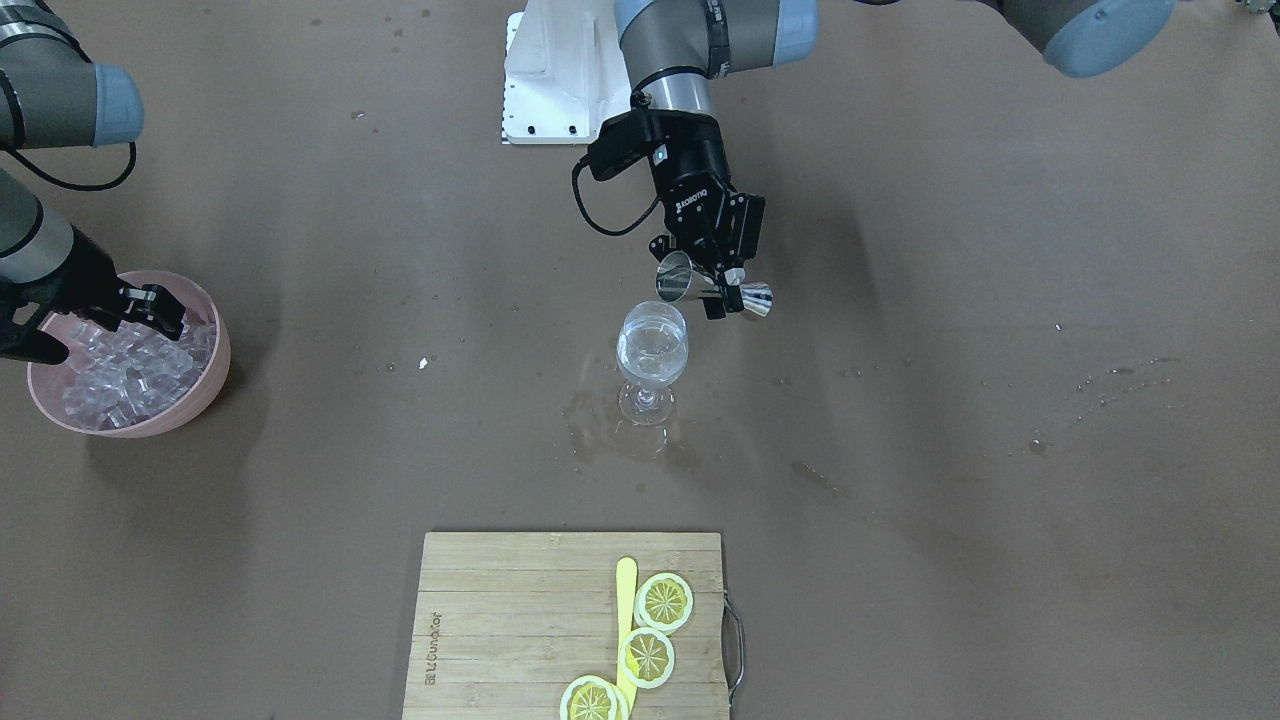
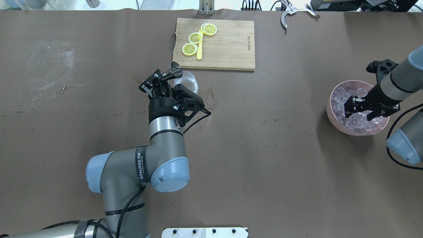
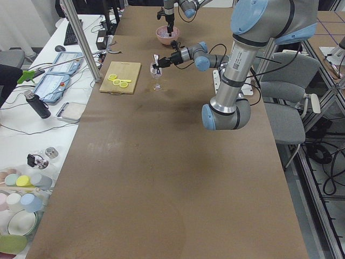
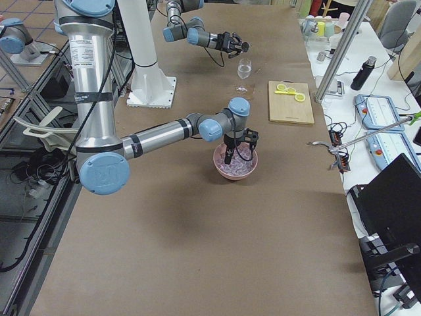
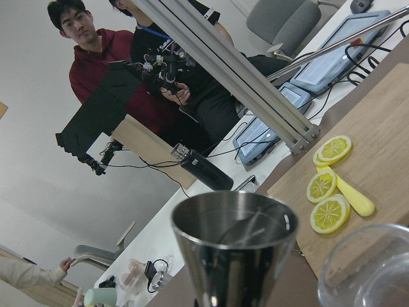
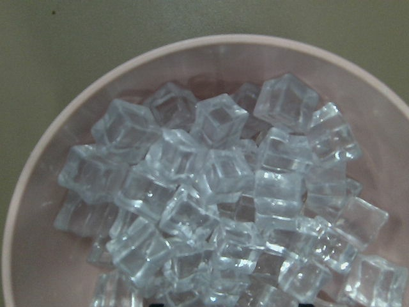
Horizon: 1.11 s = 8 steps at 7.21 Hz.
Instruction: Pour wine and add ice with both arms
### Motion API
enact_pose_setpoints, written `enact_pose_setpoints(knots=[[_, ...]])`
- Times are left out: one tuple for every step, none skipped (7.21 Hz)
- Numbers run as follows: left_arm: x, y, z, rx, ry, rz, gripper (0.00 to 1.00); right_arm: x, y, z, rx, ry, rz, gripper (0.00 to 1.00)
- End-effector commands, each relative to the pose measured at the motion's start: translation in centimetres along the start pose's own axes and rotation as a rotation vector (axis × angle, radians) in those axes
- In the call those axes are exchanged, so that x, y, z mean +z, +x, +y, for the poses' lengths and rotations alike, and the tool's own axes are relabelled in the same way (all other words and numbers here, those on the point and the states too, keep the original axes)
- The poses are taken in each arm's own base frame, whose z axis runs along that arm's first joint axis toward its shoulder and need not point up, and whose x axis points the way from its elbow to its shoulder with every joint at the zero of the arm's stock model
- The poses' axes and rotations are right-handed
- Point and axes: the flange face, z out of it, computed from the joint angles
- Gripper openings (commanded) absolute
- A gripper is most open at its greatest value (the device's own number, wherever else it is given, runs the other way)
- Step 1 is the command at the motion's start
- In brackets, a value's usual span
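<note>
My left gripper [image 1: 722,290] is shut on a silver jigger [image 1: 715,285], which is tipped on its side just above and beside a wine glass [image 1: 652,345]. The glass stands upright mid-table with a little clear wine [image 1: 652,358] in it. In the left wrist view the jigger's mouth [image 5: 233,224] faces the camera, with the glass rim [image 5: 370,268] at lower right. My right gripper [image 2: 362,109] is open, low over a pink bowl [image 2: 330,105] heaped with ice cubes [image 2: 343,96]. The right wrist view shows the ice [image 6: 217,192] from close above; the fingers are hidden there.
A wooden cutting board [image 1: 520,620] with lemon slices [image 1: 663,600] and a yellow stick lies beyond the glass. Wet patches [image 1: 600,425] surround the glass foot. The white base block [image 1: 550,80] is at the robot's side. Metal tongs [image 2: 290,10] lie at the far edge.
</note>
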Motion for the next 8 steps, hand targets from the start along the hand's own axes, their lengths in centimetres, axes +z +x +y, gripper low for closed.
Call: enact_pose_setpoints(knots=[[0.5,0.7,1.0,0.063,-0.024,-0.02,0.0,0.6,-0.1,-0.3,-0.004,-0.007,0.007,0.76],[0.8,1.2,1.4,0.093,-0.036,-0.029,0.0,1.0,-0.1,-0.5,-0.005,-0.012,0.011,0.76],[0.8,1.3,1.6,0.125,-0.05,-0.038,0.0,0.9,-0.3,-0.5,-0.009,-0.009,0.008,0.72],[0.8,1.3,1.3,0.127,-0.05,-0.038,0.0,0.9,-0.3,-0.5,-0.008,-0.01,0.009,0.63],[0.7,1.4,1.0,0.152,-0.061,-0.047,0.0,0.9,-0.3,-0.5,-0.008,-0.01,0.009,0.52],[0.4,1.4,0.2,0.181,-0.073,-0.056,0.0,0.9,-0.3,-0.5,-0.009,-0.009,0.008,0.44],[0.4,1.5,0.2,0.203,-0.081,-0.062,0.0,0.9,-0.3,-0.5,-0.008,-0.01,0.009,0.38],[0.6,1.4,0.3,0.228,-0.092,-0.071,0.0,0.9,-0.4,-0.5,-0.009,-0.011,0.007,0.35]])
